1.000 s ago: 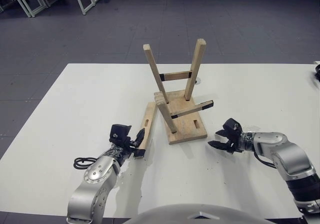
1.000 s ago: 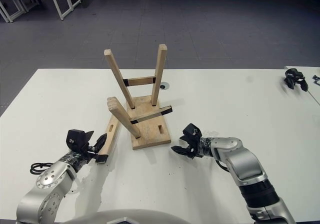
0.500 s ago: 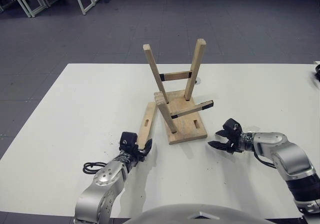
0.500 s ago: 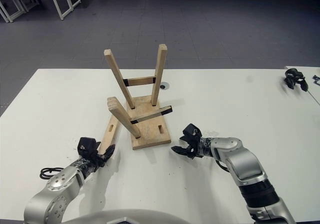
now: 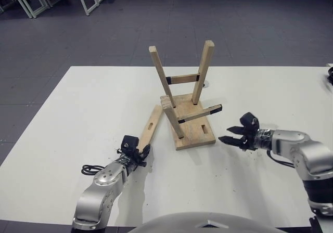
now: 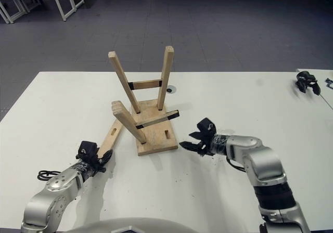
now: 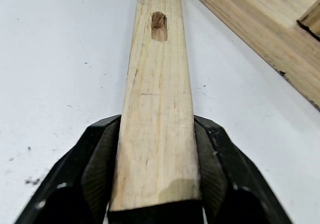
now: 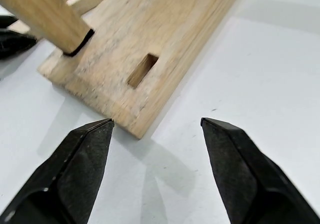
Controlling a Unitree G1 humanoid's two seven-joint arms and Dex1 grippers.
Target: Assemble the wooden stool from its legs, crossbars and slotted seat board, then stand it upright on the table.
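On the white table (image 5: 78, 98) lies the upturned seat board (image 5: 193, 134) with three legs (image 5: 204, 72) fitted, the loose leg (image 5: 148, 133) flat beside its left edge, near end pinched by the left jaws, right jaws spread near the board's corner.

The pale, square-section wooden leg (image 7: 157, 74) is cut off at its far end by the left wrist view's edge. The light wooden slotted seat board (image 8: 150, 34) is cropped in both wrist views. The black cable (image 5: 88, 168) disappears behind the left arm. The small black object (image 6: 308, 82) at far right is too small to identify.
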